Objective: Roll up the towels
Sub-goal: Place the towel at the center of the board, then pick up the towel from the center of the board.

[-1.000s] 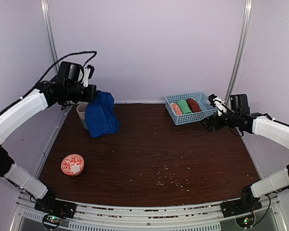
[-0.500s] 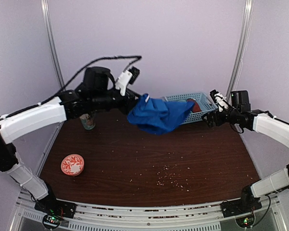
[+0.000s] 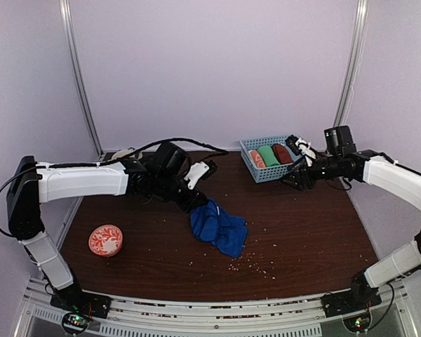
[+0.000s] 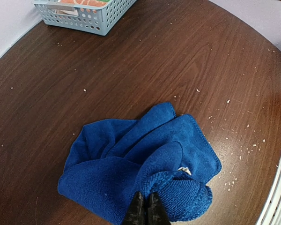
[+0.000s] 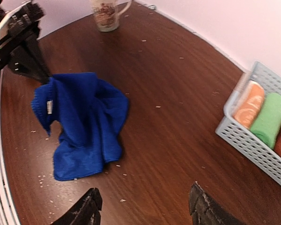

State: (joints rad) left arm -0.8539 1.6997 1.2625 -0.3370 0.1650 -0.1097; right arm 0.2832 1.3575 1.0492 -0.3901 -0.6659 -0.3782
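A second ago we hold the blue towel (image 3: pixel 219 228) up in the air at the far left. Now it is down on the table (image 3: pixel 302 225), near the middle. It lies in a crumpled heap that spreads out just ahead of the left gripper (image 4: pixel 143 206). That gripper is pinched tight on a fold at the heap's near edge, so we have not let go yet.

The right gripper (image 5: pixel 144 192) has swung a little in from the basket (image 3: pixel 256 170). Its jaws stand apart with nothing between them. The blue towel lies well ahead of it and to its left.

The brown towel (image 3: pixel 283 153) sits in the basket just off the right gripper's right side and looks rolled, so we judge that half done.

For the blue one, the carry is over and the work place is reached. But the cloth is bunched, not flat. We judge that it must be spread into a long strip before any rolling can start, and the free right gripper is not yet placed to take a corner.
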